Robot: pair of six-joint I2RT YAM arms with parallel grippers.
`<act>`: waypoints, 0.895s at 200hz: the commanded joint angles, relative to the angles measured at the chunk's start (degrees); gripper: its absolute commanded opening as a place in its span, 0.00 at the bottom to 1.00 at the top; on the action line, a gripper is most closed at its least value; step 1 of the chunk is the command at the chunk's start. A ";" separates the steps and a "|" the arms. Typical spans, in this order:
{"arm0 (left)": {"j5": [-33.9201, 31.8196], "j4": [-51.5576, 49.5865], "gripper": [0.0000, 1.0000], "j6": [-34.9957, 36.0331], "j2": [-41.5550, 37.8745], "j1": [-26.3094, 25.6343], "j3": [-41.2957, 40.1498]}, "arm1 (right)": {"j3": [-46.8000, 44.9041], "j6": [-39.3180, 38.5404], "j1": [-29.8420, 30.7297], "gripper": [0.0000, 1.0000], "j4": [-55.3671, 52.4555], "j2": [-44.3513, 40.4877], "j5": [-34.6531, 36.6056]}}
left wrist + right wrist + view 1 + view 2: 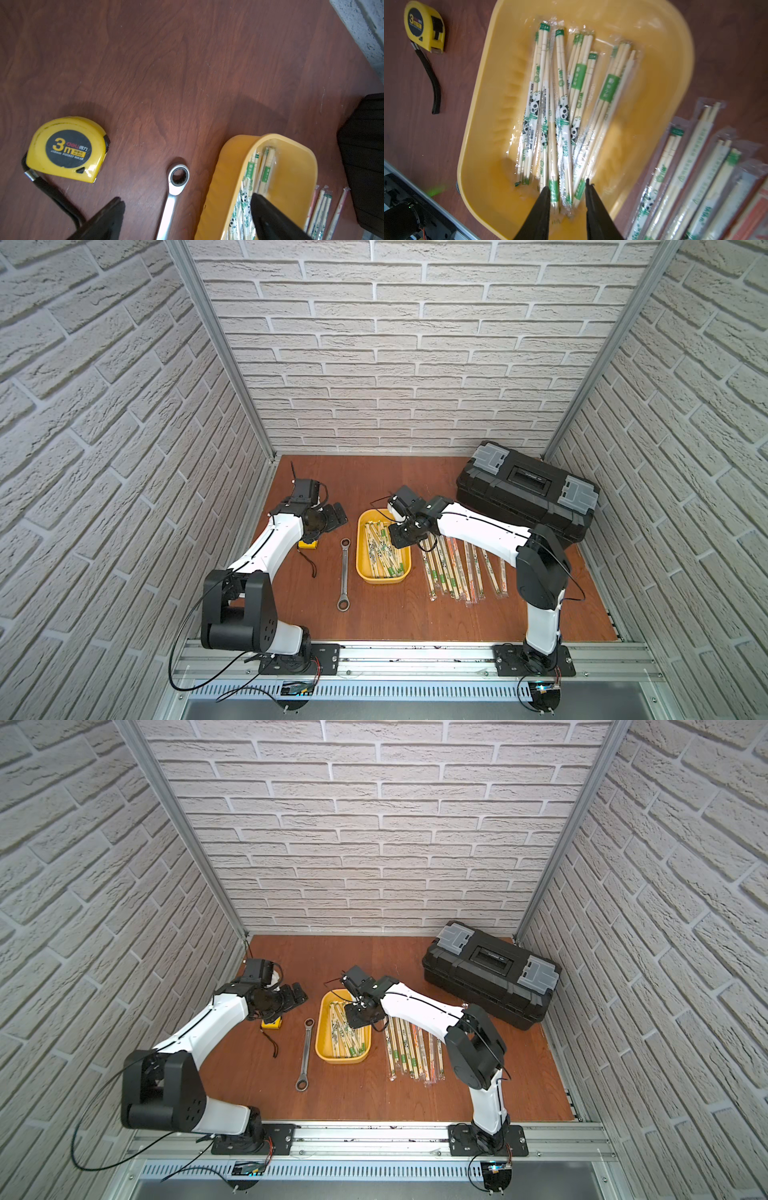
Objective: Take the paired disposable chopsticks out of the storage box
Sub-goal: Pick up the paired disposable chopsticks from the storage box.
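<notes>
Toward the left edge of the bench, the left claw [334,516] is held fully spread and empty above the wood, with a yellow tape measure [66,148] lying beneath its arm. Just to the right, a silver wrench [344,574] is laid lengthwise, running from the far edge toward the near one.

Next comes the storage box [384,577], set about the middle of the bench. A loose, crossed heap of the paired disposable chopsticks [562,108] is seen inside it. The right claw [567,184] is lowered over this heap. It is partly spread, with the ends of a few sleeves showing in line with the gap between the jaws. Whether the sleeves are touched cannot be made out through the blur.

Right of the box, a row of removed pairs [453,572] is laid side by side on the bench. A black toolbox [528,493] is parked in the far right corner.

The step in hand is judged to be the pick of the next pair. It is best done if a single sleeve is centred between the jaws before they are pressed together, since several ends lie close together. The clear film is likely slippery, so the wood itself should be squeezed rather than the loose wrapper tail. A straight lift is advised, so that crossed neighbours are not dragged over the rim.
</notes>
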 commanded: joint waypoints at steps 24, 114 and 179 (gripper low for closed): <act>0.83 0.44 0.98 0.15 -0.52 1.17 -1.41 | 6.03 -1.64 1.62 0.30 -1.14 7.19 -1.06; 1.92 1.27 0.98 -0.02 -1.25 1.88 -2.47 | 8.31 -2.72 1.61 0.28 -2.17 12.82 2.21; 2.08 1.58 0.98 -0.28 -1.50 1.87 -2.69 | 9.97 -3.16 1.58 0.20 -3.17 15.35 2.13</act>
